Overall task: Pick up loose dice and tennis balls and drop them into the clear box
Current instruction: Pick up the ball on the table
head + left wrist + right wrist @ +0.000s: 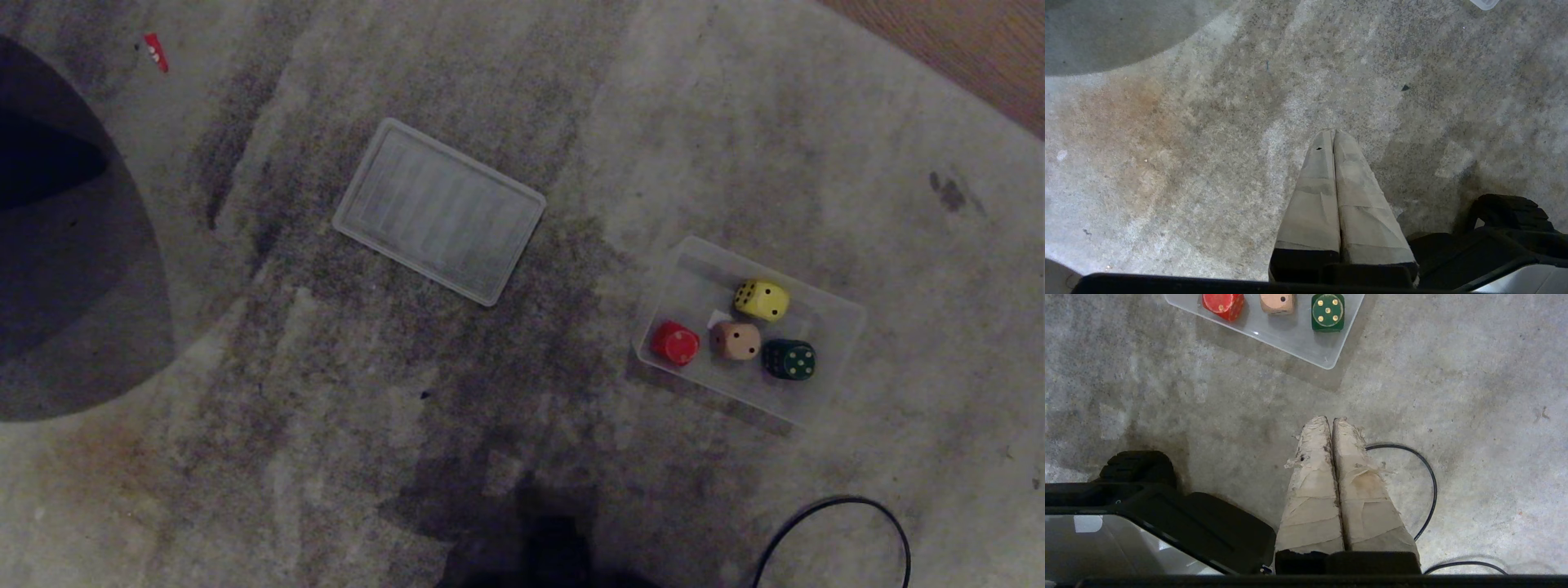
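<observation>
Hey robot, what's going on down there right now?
Both hands shut and empty: left hand, right hand. Four dice sit in the clear box. No tennis balls in sight. Nothing in the way.

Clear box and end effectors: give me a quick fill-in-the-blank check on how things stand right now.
1. The clear box holds ____ dice.
2. The tan die lies between the red die and the ____ die.
3. The flat ribbed panel lies on the carpet, ____ the clear box.
4. The left end effector and the right end effector both have their fingers ____.

Missing words: four; dark green; apart from; shut
</observation>
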`<state>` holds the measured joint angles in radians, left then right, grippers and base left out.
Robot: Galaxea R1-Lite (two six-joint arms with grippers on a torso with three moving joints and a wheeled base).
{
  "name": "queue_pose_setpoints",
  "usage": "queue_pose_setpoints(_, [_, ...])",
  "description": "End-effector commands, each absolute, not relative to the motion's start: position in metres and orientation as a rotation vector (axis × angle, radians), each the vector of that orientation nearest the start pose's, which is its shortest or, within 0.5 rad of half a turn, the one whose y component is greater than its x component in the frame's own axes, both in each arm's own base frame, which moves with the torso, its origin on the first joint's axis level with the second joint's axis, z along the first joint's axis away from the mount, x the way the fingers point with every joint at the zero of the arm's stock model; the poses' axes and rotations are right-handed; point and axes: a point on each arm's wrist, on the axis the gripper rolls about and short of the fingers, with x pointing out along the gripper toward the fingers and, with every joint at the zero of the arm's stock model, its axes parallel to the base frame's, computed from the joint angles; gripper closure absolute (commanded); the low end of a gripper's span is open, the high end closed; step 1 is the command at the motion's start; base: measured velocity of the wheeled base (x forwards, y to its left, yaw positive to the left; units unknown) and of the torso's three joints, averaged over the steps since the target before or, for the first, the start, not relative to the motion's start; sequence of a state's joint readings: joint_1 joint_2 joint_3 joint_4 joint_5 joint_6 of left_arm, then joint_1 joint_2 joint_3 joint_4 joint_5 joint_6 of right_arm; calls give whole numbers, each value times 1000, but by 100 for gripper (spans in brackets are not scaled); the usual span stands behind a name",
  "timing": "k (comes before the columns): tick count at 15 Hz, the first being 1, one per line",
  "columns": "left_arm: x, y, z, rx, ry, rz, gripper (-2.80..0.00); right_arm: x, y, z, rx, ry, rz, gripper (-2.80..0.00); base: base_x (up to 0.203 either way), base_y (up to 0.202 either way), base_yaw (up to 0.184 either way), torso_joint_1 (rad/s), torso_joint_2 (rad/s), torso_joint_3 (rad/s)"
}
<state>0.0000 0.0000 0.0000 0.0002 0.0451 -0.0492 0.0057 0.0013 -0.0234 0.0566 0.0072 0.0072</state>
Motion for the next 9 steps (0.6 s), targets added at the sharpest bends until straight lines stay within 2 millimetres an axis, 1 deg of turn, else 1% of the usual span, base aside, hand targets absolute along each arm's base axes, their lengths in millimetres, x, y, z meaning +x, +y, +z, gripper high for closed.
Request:
queue_pose_setpoints(1, [-23,1,75,-47,4,46,0,-25,0,76,8,37,14,0,0,0,0,0,0,0])
queue_pose_setpoints(9, [-23,1,75,-48,1,43,0,-25,0,76,8,37,14,0,0,0,0,0,0,0])
